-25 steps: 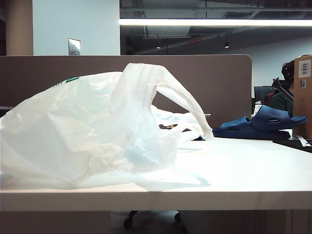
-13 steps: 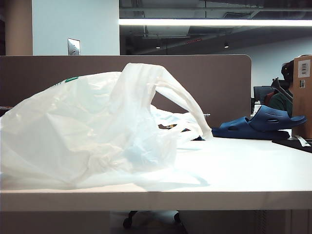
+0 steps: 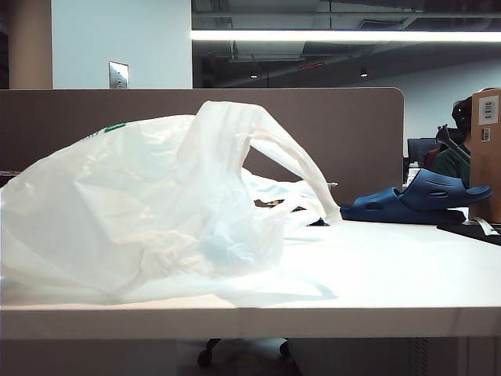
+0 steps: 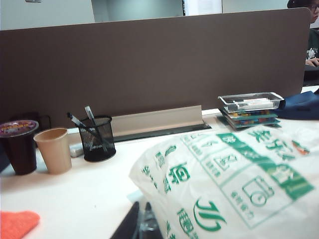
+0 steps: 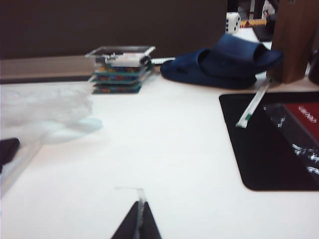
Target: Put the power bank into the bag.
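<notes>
A: Both pincers are pressed together and empty: the left pincer (image 4: 141, 225) against the bag (image 4: 239, 189), the right pincer (image 5: 138, 224) over bare worktop (image 5: 164, 149).

B: The power bank?

A: Can't find it; possibly bagged already. A careless reach could snag the plastic.

B: Counts?

A: One bag, two blue clogs (image 5: 219, 62), two cups (image 4: 54, 149).

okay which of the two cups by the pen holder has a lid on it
The dark cup, farthest from the mesh pen holder; it has a purple lid. The tan cup between them is open.
</notes>
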`<state>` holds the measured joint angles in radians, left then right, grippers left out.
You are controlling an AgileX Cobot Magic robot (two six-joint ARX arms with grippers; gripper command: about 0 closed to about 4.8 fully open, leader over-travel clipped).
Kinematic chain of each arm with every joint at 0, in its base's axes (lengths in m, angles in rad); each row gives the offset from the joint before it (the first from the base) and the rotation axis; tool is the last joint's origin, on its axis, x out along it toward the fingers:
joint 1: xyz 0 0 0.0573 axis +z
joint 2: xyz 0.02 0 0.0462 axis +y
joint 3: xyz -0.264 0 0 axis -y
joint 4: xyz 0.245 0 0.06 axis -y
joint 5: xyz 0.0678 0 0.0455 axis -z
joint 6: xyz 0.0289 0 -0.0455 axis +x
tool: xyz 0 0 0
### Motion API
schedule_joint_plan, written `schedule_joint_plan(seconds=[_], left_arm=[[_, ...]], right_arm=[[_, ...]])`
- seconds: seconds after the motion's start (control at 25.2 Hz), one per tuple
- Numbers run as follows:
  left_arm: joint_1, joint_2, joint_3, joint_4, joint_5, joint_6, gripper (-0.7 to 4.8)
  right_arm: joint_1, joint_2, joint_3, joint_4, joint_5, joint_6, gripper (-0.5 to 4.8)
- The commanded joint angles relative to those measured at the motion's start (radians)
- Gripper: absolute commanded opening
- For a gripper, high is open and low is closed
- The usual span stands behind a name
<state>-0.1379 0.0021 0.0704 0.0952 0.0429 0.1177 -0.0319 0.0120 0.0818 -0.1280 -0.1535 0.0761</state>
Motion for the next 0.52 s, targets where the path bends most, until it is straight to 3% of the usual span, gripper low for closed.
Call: schedule_joint_plan(seconds=[0.04, 0.52], left_arm=[[0.001, 0.000, -0.037, 0.080, 0.006, -0.002, -0.06], [0.001, 0.000, -0.063, 0.071, 0.006, -0.003, -0.05]], right_arm=[[0.001, -0.014, -0.026, 0.081, -0.002, -0.027, -0.08], [0.001, -0.014, -0.074, 0.101, 0.006, -0.062, -0.08]])
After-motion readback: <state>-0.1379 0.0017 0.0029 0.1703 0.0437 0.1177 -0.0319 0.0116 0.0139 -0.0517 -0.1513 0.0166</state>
